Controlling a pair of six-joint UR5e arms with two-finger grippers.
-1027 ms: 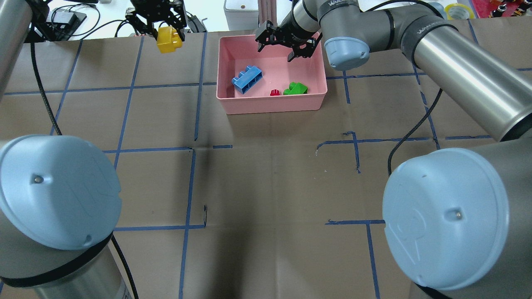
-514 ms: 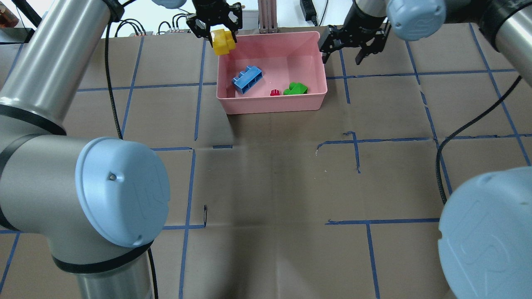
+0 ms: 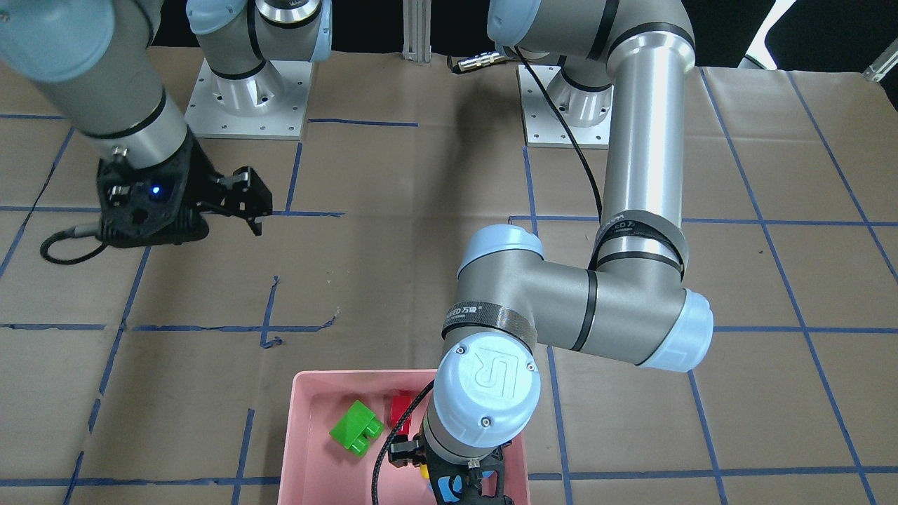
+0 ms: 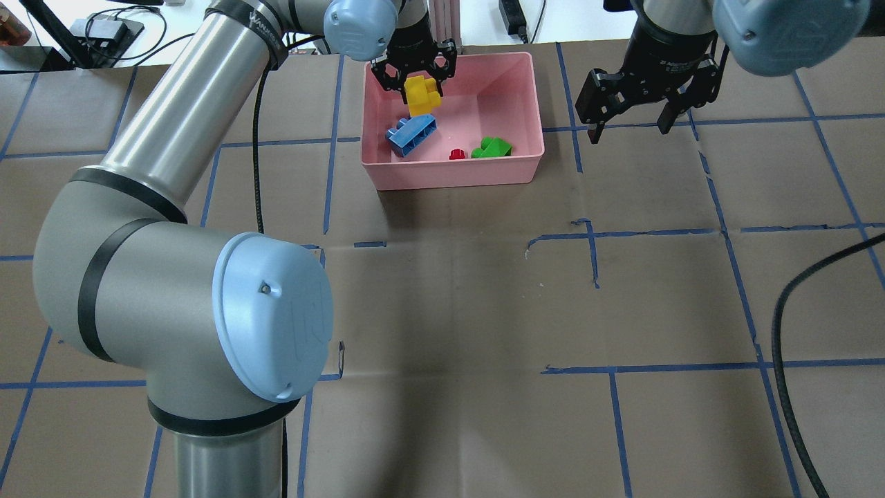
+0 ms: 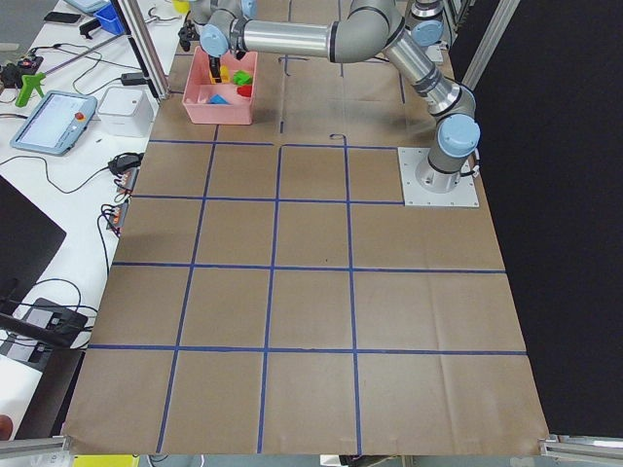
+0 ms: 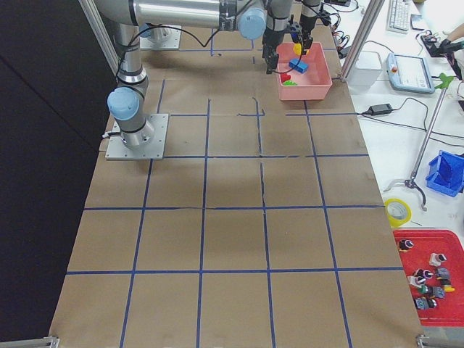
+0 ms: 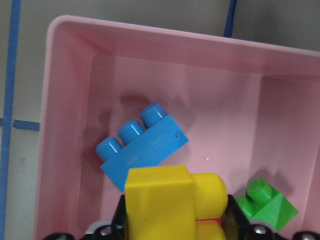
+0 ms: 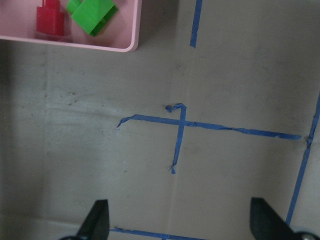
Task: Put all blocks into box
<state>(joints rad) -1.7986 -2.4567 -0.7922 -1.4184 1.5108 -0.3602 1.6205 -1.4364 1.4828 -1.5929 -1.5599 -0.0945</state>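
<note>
My left gripper (image 4: 413, 75) is shut on the yellow brick (image 4: 422, 95) and holds it above the back left of the pink box (image 4: 449, 174). In the left wrist view the yellow brick (image 7: 172, 205) hangs over the box floor. The light-blue brick (image 4: 412, 133), the red brick (image 4: 455, 154) and the green brick (image 4: 491, 147) lie inside the box. My right gripper (image 4: 630, 128) is open and empty, above the table to the right of the box. Its fingers (image 8: 97, 220) stand wide apart over bare paper.
Brown paper with blue tape lines (image 4: 591, 252) covers the table. A metal post (image 4: 446, 24) stands just behind the box. My left arm's wrist (image 3: 484, 382) hides part of the box in the front-facing view.
My left gripper has carried the yellow brick rightward from the box's left rim to over its inside. My right gripper has moved farther right and nearer, away from the box.
</note>
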